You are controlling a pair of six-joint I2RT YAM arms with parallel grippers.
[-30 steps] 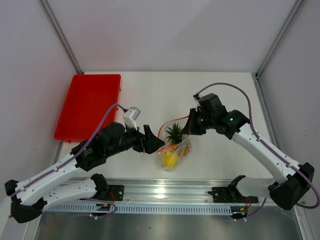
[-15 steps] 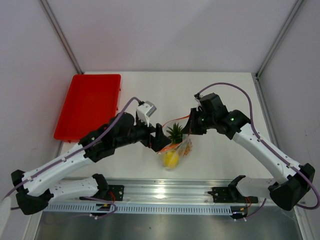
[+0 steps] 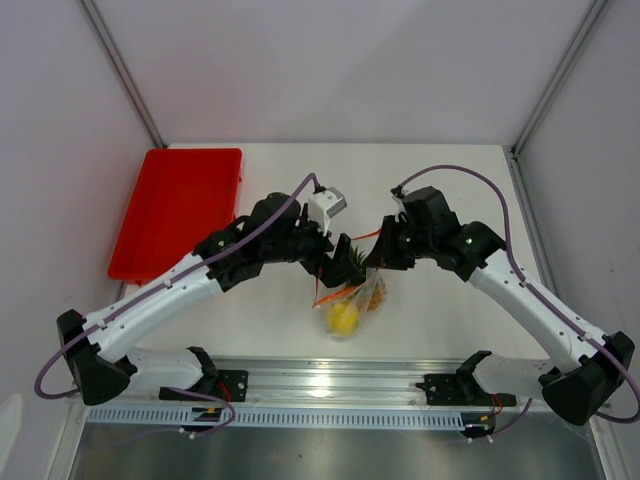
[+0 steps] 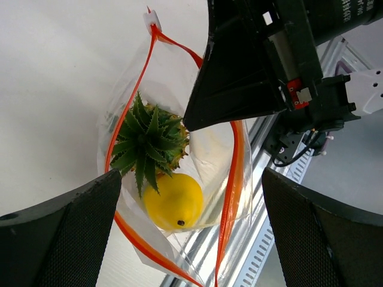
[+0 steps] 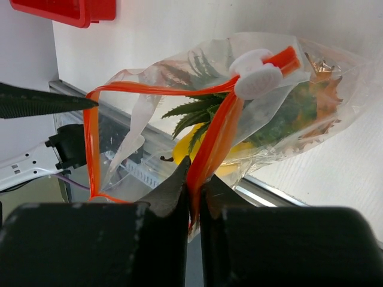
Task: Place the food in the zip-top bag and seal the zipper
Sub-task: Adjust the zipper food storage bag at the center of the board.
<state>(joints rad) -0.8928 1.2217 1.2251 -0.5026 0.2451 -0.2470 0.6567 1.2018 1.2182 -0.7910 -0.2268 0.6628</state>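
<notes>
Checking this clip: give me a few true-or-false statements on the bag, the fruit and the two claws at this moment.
1. The zip-top bag is sealed. False: its zipper gapes, with the two sides apart.
2. The right claw is pinched on the zipper. True.
3. The left claw is open and holds nothing. True.
4. The lemon lies in the tray. False: it sits inside the bag, away from the red tray.
5. The pineapple is inside the bag, above the lemon in the left wrist view. True.
</notes>
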